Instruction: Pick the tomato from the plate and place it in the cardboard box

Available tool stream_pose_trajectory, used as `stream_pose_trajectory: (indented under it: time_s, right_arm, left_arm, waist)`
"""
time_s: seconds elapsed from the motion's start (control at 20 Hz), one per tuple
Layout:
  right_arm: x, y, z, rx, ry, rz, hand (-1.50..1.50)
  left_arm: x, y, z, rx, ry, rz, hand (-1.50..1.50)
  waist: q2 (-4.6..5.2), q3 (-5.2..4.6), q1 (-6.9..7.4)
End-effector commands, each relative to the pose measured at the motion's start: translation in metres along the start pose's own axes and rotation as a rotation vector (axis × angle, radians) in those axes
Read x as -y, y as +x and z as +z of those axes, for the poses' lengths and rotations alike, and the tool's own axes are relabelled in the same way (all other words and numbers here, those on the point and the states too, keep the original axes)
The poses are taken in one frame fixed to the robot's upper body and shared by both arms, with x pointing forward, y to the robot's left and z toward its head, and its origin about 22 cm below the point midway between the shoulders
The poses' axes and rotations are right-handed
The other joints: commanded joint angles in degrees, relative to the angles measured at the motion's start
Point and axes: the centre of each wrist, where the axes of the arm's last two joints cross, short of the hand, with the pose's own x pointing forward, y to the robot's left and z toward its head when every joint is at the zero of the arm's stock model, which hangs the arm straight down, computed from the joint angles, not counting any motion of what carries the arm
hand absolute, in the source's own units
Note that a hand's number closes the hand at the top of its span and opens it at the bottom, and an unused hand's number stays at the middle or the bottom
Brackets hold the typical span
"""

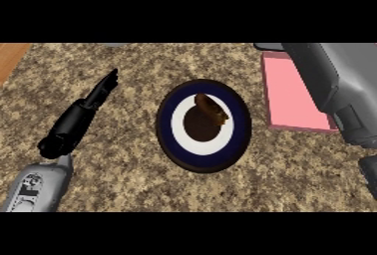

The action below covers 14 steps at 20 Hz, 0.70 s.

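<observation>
**Tomato on the plate, to the right of your left hand**

Your left hand point(87, 107) rests on the counter point(110, 169) with its fingers straight and together, holding nothing, pointing up and away from you. The plate point(168, 134), dark blue with a white ring, lies just to its right, apart from it. On the plate's far half sits a brownish thing, which you should take as the tomato point(211, 109); its long axis runs diagonally, from upper left to lower right.

Your right hand point(368, 172) shows only as a dark sliver at the view's right edge, below its grey forearm, and you cannot tell how its fingers stand. That forearm overlaps a pink box point(290, 99) lying right of the plate, presumably the target.

Your left hand looks nearer to the plate than your right. Bare counter surrounds the plate on every side, leaving open room to approach.
</observation>
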Motion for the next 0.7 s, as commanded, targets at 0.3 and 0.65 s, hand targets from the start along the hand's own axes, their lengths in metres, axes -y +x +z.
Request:
stream_pose_trajectory:
  time_s: [0.3,0.65]
  right_arm:
    - [-0.035,-0.047,-0.032,-0.247,0.296,0.109,1.50]
    - [-0.044,-0.081,-0.054,-0.244,0.534,0.136,1.50]
  left_arm:
    - [0.008,0.003,0.004,-0.013,0.025,0.003,0.00]
    - [-0.009,0.005,0.013,-0.054,0.031,-0.009,0.00]
  waist:
    - [-0.77,0.10,-1.47]
    - [-1.54,0.10,-3.12]
